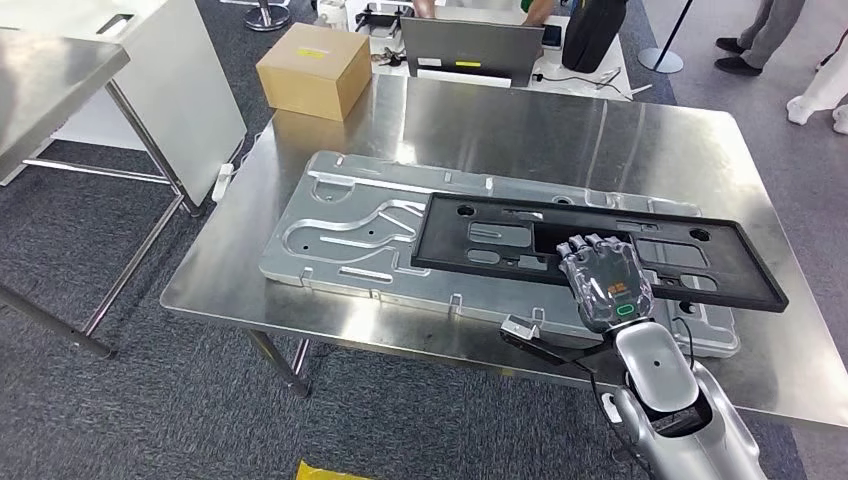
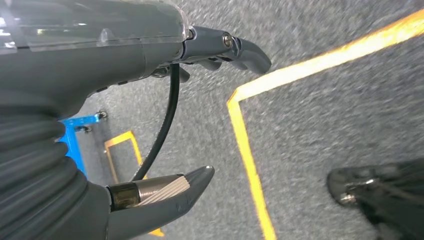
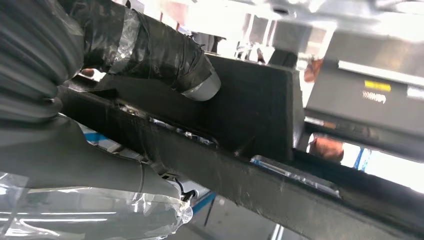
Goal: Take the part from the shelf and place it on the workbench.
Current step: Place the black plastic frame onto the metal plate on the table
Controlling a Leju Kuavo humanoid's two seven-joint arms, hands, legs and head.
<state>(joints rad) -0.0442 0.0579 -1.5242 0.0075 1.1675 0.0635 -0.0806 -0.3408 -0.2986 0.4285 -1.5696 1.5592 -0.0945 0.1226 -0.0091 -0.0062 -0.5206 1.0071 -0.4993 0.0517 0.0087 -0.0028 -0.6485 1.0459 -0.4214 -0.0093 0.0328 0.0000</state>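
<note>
The part [image 1: 730,262], a long flat black frame with cut-outs, lies over a silver metal plate [image 1: 340,225] on the steel workbench [image 1: 560,130]. My right hand [image 1: 603,275] grips the part's near edge, right of its middle. In the right wrist view the taped thumb [image 3: 165,55] presses on the black part [image 3: 250,100], with the rest of the hand on its other side. Whether the part rests flat on the plate I cannot tell. My left hand [image 2: 100,65] hangs over grey carpet, fingers apart, holding nothing.
A cardboard box [image 1: 313,68] stands at the workbench's far left corner, a grey laptop [image 1: 470,50] beyond the far edge. Another steel table [image 1: 50,75] is at the left. People's feet [image 1: 745,50] stand at the far right. Yellow floor tape [image 2: 245,145] runs below my left hand.
</note>
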